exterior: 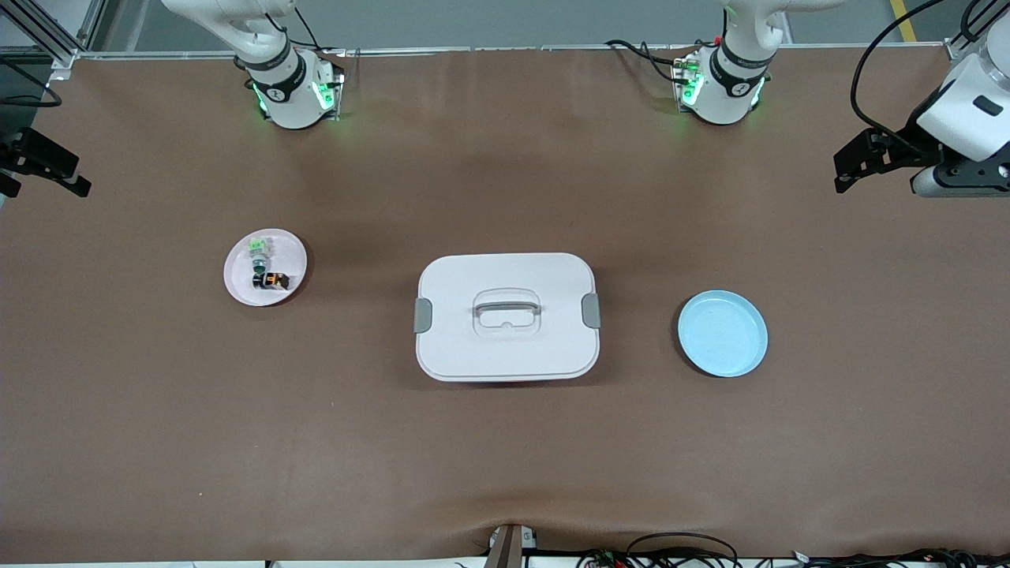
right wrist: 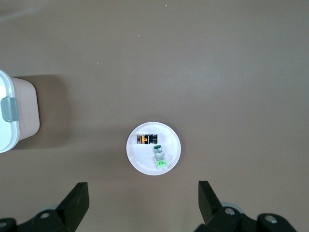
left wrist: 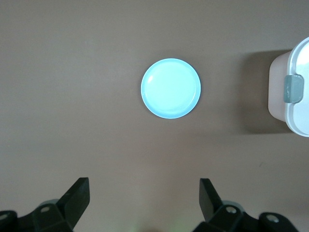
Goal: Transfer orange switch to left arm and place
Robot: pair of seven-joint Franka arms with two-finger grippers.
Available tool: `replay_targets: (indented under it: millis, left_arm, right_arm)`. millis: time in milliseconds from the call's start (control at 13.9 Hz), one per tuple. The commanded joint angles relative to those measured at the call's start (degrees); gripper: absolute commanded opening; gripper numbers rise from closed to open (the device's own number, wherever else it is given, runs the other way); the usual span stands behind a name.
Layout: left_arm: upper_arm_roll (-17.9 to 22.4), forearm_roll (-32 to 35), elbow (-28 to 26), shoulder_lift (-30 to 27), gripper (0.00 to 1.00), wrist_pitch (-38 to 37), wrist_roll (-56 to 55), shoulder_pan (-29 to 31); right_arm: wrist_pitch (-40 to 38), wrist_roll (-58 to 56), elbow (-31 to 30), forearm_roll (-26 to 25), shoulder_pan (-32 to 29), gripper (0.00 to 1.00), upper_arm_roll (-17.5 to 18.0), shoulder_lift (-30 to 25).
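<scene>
The orange switch (exterior: 272,280), a tiny black cylinder with an orange part, lies on a pink plate (exterior: 237,272) toward the right arm's end of the table. In the right wrist view the orange switch (right wrist: 147,139) lies beside a green-and-white switch (right wrist: 160,159). The white box (exterior: 506,315) stands mid-table. My right gripper (exterior: 75,175) is open and empty, high up at its end of the table; in its wrist view the right gripper (right wrist: 144,203) looks down on the plate. My left gripper (exterior: 848,170) is open and empty, high at the other end; in its wrist view the left gripper (left wrist: 145,203) shows wide apart.
An empty blue plate (exterior: 722,333) lies toward the left arm's end, beside the box; it also shows in the left wrist view (left wrist: 171,88). The box's latched end shows in the left wrist view (left wrist: 294,92) and in the right wrist view (right wrist: 9,118). Brown cloth covers the table.
</scene>
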Motion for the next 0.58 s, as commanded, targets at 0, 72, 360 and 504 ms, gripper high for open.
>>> replay_targets:
  millis: [0,72,360,504]
  left_arm:
    - [-0.1,-0.5,0.9,0.1,1.0,-1.1,0.8,0.2]
    - [-0.1,-0.6,1.0,0.2,1.0,-1.1,0.9,0.2]
    - [0.0,-0.7,1.9,0.6,1.0,-1.2,0.8,0.3]
    - [0.0,-0.4,1.7,0.6,1.0,-1.2,0.8,0.3]
  right_arm:
    - [-0.5,0.7,-0.4,0.9,-0.8,1.0,0.4,-0.8]
    - [-0.5,1.8,-0.4,0.9,-0.8,1.0,0.4,-0.8]
    - [-0.6,2.7,-0.4,0.8,-0.8,1.0,0.5,-0.8]
    - [-0.9,2.7,-0.4,0.7,-0.8,1.0,0.5,-0.8]
